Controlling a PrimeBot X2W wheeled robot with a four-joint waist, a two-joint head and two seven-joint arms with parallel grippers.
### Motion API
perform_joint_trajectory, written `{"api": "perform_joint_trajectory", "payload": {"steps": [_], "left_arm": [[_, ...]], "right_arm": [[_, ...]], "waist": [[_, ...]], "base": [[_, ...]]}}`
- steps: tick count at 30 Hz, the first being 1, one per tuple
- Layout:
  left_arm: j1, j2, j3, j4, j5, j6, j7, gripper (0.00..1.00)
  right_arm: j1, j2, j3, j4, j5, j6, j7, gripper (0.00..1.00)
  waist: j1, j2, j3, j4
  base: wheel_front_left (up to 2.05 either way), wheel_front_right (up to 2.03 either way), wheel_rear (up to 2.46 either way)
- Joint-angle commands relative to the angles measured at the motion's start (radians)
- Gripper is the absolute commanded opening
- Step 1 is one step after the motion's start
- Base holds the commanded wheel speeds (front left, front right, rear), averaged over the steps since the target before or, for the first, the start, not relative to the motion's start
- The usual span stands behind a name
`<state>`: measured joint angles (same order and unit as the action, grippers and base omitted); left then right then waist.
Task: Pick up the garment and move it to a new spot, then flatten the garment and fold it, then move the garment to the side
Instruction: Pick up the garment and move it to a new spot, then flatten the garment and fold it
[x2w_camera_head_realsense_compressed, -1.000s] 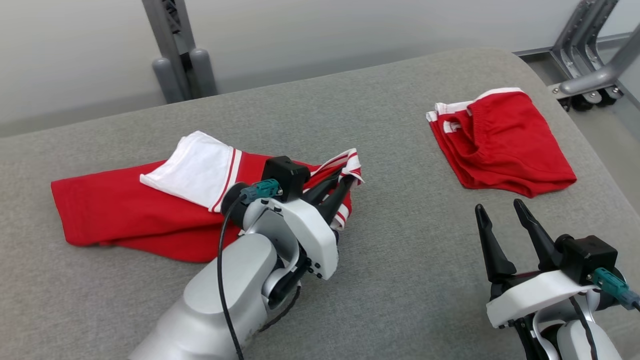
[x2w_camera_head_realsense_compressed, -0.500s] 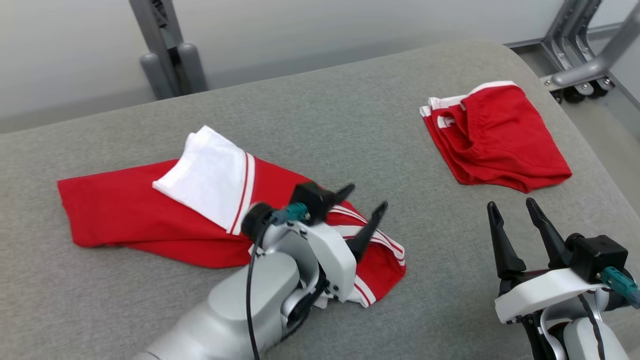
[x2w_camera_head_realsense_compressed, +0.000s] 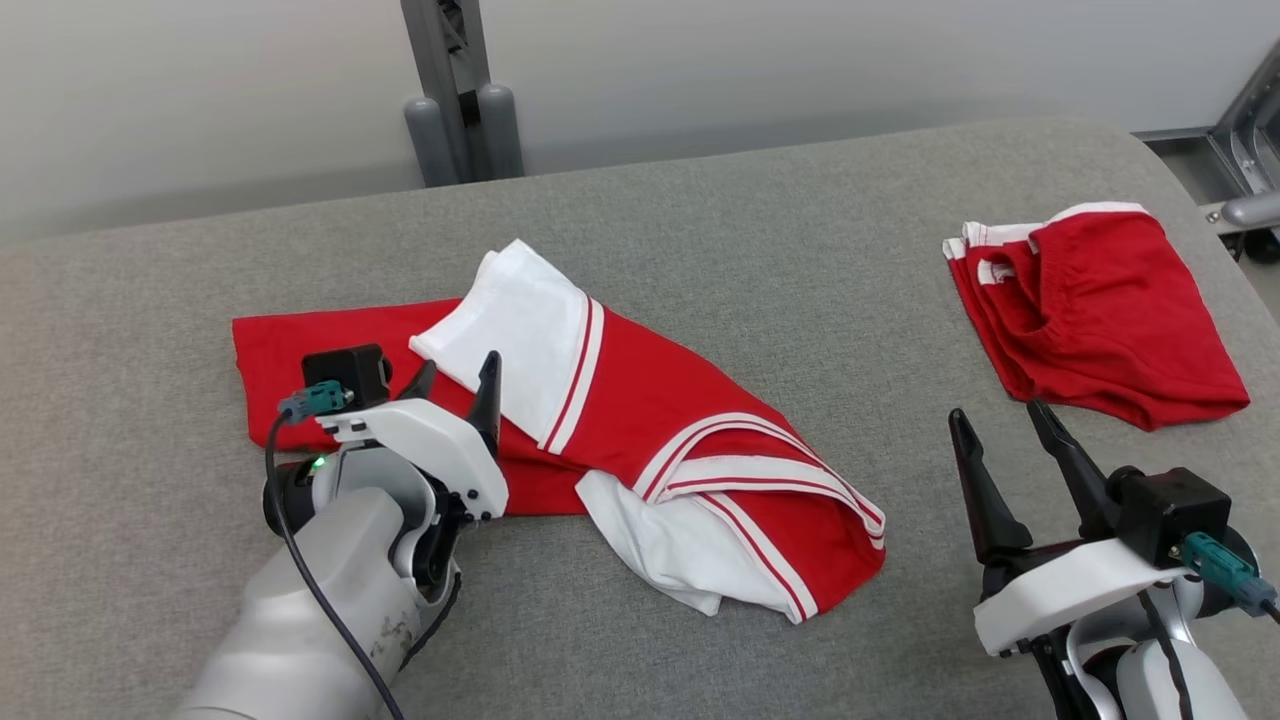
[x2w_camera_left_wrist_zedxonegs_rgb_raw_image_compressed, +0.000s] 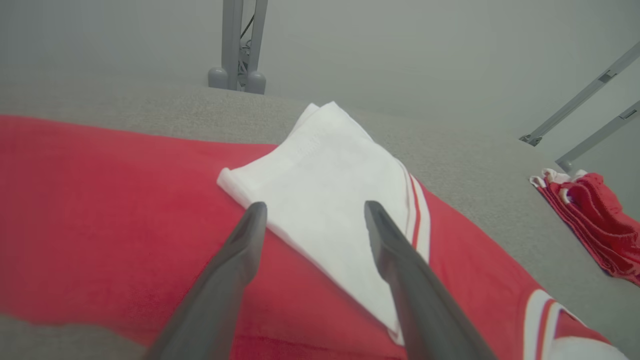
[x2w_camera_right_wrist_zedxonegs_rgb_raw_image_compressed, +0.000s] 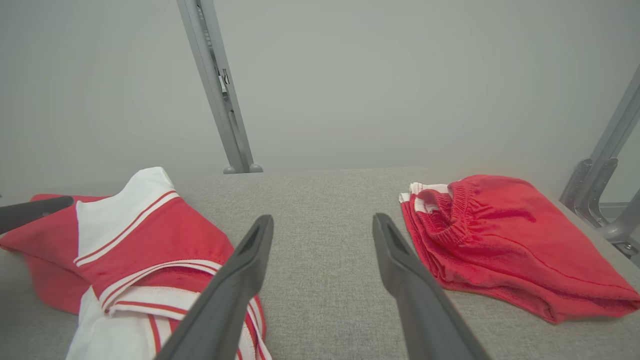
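The garment (x2w_camera_head_realsense_compressed: 640, 400) is a red shirt with white sleeves and striped trim, lying crumpled across the middle of the grey table (x2w_camera_head_realsense_compressed: 750, 250). One white sleeve (x2w_camera_head_realsense_compressed: 520, 320) is folded over its upper left part. My left gripper (x2w_camera_head_realsense_compressed: 460, 365) hangs open just above the garment's left part; in the left wrist view its fingers (x2w_camera_left_wrist_zedxonegs_rgb_raw_image_compressed: 315, 206) frame the edge of the white sleeve (x2w_camera_left_wrist_zedxonegs_rgb_raw_image_compressed: 330, 170) and hold nothing. My right gripper (x2w_camera_head_realsense_compressed: 996, 412) is open and empty over bare table at the lower right, its fingers (x2w_camera_right_wrist_zedxonegs_rgb_raw_image_compressed: 323, 218) pointing between the garment (x2w_camera_right_wrist_zedxonegs_rgb_raw_image_compressed: 165, 230) and the red pile.
A folded pile of red cloth with white trim (x2w_camera_head_realsense_compressed: 1100, 310) lies at the table's far right. A grey metal post (x2w_camera_head_realsense_compressed: 455, 90) stands behind the table, and a metal frame (x2w_camera_head_realsense_compressed: 1250, 150) stands by the right edge. The table's curved edge runs close behind the pile.
My left gripper opened and let go of the garment's striped end, which now lies spread on the table to the right. The left arm drew back to the left. The camera turned too.
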<state>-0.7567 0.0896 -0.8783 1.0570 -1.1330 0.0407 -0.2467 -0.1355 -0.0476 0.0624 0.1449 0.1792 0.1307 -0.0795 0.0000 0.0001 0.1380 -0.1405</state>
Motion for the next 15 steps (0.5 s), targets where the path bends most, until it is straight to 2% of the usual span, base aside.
{"api": "perform_joint_trajectory", "payload": {"steps": [1,7,15], "left_arm": [[-0.021,0.007,0.007,0.013,-0.009,-0.006,0.004,1.00],[-0.058,0.003,0.038,0.120,-0.048,-0.023,0.053,1.00],[-0.084,-0.008,0.047,0.155,-0.061,-0.041,0.048,1.00]], "right_arm": [[-0.011,-0.006,-0.004,-0.006,-0.003,0.000,0.003,1.00],[-0.020,-0.006,-0.024,-0.017,-0.012,0.000,0.002,1.00],[-0.034,-0.006,-0.005,-0.011,-0.001,0.000,-0.002,1.00]], "waist": [[0.0000,-0.0001,0.021,-0.018],[0.0000,-0.0001,0.064,-0.041],[0.0000,-0.0001,0.075,-0.051]], "base": [[0.00,0.00,0.00],[0.00,0.00,0.00],[0.00,0.00,0.00]]}}
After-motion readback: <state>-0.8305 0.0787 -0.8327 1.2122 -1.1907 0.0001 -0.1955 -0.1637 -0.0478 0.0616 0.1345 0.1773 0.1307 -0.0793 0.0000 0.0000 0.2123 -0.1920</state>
